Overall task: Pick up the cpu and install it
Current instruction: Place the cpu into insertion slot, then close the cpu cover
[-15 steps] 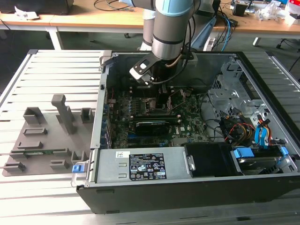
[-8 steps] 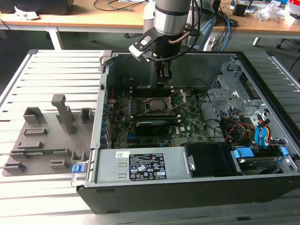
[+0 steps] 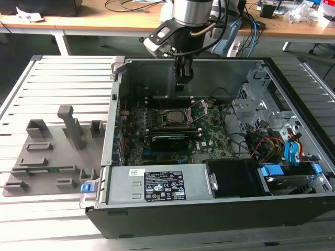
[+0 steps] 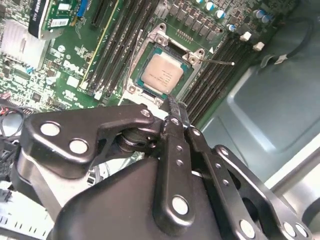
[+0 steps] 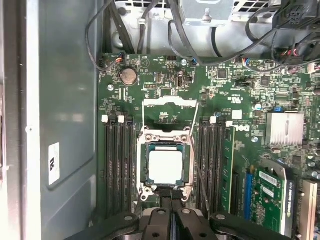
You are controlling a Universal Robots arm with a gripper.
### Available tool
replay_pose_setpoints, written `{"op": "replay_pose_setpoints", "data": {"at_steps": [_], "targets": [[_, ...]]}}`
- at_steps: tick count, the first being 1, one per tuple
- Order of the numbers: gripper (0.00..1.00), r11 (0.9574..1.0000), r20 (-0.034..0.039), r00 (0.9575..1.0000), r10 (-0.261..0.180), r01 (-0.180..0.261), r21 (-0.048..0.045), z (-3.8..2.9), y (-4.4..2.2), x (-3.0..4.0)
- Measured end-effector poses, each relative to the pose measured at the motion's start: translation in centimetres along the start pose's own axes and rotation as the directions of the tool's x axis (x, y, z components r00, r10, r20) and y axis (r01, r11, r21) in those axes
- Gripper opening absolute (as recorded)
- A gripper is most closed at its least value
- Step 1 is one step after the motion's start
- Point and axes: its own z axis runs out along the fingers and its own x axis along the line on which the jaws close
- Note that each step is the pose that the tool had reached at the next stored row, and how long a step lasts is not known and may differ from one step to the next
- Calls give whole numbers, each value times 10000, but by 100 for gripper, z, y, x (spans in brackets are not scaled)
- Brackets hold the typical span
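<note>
The cpu is sitting flat in the socket, silver top up. The hold-down plate is flipped open just past it. Memory slots run along both sides of the socket. The pincer hovers at the socket's edge with its tips pressed together, holding nothing.

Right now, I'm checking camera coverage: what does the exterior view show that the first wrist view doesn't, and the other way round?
Exterior view: a grey fixture tray on the exterior view's left of the case, and the power supply.
First wrist view: a silver heatsink and a white sticker on the case wall.
Both: the cpu lying in its socket, with the shut, empty gripper close by it.
</note>
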Motion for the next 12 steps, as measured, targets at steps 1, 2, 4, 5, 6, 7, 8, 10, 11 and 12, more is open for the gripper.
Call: {"op": "replay_pose_setpoints", "data": {"at_steps": [1,2,4,5,6,7,8,10,11,12], "targets": [[11,10000,2,10000,0,0,1,-41,-2,-1],[11,10000,-1,10000,0,0,0,-42,-2,-1],[11,10000,1,10000,-1,1,0,-44,-2,-1],[11,10000,1,10000,0,0,1,-45,-2,-1],[11,10000,1,10000,0,0,1,-46,-2,-1],[11,10000,0,10000,0,0,0,-46,-2,-1],[11,10000,1,10000,-1,1,1,-47,-2,-1],[11,10000,1,10000,0,0,0,-48,-2,-1],[11,10000,1,10000,0,0,0,-49,-2,-1],[11,10000,-2,10000,-1,1,0,-50,-2,-1]]}}
